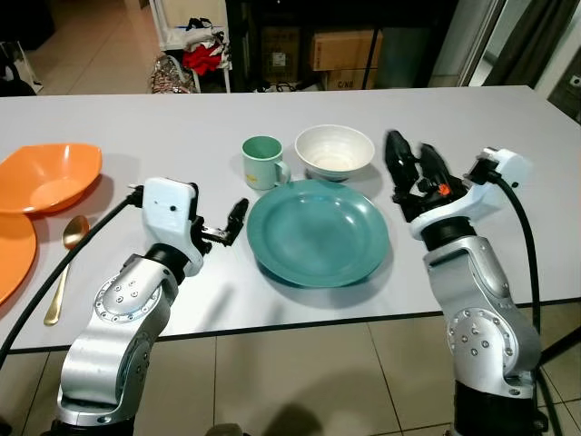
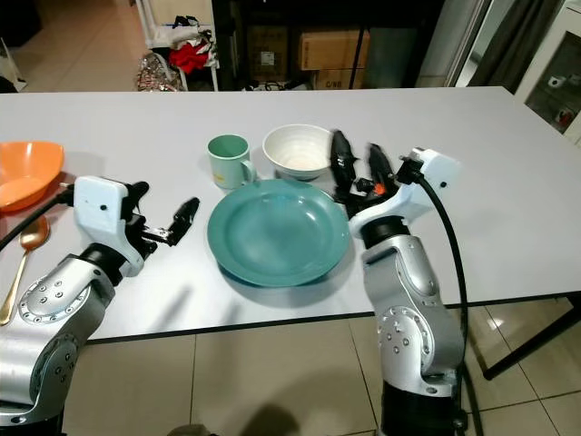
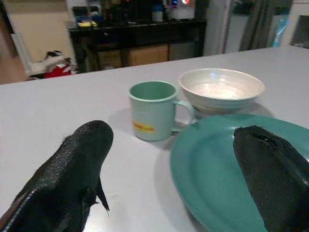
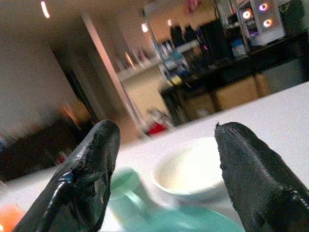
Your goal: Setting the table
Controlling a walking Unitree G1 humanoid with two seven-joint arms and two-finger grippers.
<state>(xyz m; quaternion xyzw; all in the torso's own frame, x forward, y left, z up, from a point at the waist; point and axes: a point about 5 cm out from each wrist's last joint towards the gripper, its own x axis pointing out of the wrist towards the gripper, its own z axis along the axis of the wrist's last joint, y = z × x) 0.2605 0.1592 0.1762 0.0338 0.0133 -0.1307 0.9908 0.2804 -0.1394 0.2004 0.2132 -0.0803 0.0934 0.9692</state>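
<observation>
Sideways, the green mug (image 1: 263, 162) stands upright, handle toward the white bowl (image 1: 334, 151).

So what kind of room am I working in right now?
Probably a dining area in a home: a long grey table laid with a teal plate, mug and white bowl, tiled floor underneath, and cardboard boxes on dark shelving behind.
</observation>
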